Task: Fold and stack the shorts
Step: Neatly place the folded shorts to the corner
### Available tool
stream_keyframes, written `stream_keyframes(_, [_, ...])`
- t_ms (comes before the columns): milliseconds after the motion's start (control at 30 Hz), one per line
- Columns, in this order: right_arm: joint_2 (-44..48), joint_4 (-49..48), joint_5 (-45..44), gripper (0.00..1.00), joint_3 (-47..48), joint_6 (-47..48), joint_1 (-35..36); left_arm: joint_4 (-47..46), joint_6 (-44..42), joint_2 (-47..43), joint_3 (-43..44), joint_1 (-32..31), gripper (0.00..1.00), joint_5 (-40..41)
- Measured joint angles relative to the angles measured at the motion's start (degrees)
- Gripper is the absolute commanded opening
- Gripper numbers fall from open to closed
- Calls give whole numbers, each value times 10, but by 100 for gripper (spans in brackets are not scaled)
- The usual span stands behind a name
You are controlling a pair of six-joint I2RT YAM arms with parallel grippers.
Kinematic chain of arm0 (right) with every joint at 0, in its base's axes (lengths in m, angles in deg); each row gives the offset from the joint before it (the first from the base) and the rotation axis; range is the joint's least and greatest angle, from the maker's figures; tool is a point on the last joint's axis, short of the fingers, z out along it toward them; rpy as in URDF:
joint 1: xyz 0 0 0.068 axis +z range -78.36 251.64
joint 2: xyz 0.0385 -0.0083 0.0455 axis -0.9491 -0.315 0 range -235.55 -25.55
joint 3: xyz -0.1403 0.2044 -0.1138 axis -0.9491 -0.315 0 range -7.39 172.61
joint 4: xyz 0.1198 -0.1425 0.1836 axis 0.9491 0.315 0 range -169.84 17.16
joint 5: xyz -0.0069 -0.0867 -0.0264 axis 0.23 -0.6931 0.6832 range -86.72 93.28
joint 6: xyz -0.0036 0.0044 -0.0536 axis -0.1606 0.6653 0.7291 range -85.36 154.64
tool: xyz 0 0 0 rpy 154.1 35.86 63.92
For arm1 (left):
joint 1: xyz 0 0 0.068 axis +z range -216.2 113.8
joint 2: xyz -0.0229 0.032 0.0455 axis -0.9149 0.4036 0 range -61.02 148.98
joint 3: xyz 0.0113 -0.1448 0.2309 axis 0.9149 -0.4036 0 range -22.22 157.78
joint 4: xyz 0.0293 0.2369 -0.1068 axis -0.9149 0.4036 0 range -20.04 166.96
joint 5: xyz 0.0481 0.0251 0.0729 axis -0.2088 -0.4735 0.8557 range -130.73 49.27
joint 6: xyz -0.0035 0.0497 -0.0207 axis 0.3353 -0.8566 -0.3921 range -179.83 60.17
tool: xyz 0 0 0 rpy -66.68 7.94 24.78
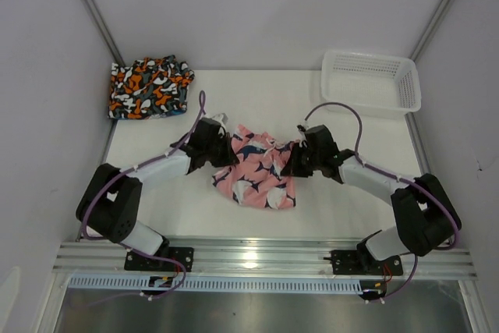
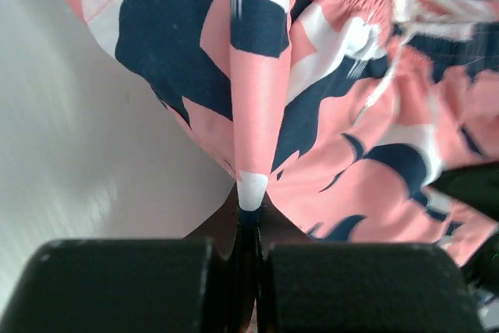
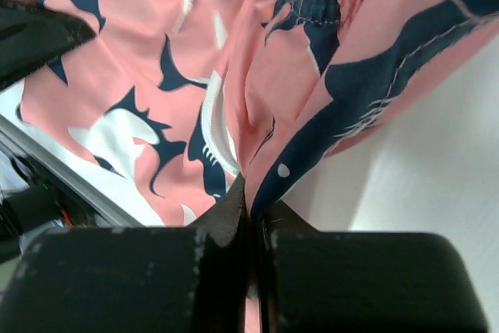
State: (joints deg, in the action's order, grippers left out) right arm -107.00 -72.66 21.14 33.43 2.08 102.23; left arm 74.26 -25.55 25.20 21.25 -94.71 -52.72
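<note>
I see the white desk (image 1: 343,193) with the basket (image 1: 371,82) at its far right corner. The pink shorts (image 1: 256,173) lie bunched at mid-desk, between both arms. The camo shorts (image 1: 150,87) sit folded at the far left corner, well apart. My left tool (image 2: 251,224) is clamped on the pink shorts' left edge. My right tool (image 3: 249,216) pinches their right edge.

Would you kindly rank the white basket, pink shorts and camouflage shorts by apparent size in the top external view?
1. White basket.
2-3. Pink shorts and camouflage shorts: look about alike; the pink pair is bunched, so unranked.
</note>
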Motion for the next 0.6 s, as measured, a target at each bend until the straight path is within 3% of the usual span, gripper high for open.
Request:
stream_keyframes(133, [-47,36,-13,0,111,0,9,122,0,18,146,2,0,47])
stream_keyframes(267, [-101,58,-16,0,229,0,13,188,-8,58,292,20,0,67])
stream_keyframes(467, [-205,55,-7,0,404,-10,17,270,-19,117,429,100,0,76])
stream_keyframes(600, [-280,7,7,0,470,-31,20,292,-25,136,467,162,0,76])
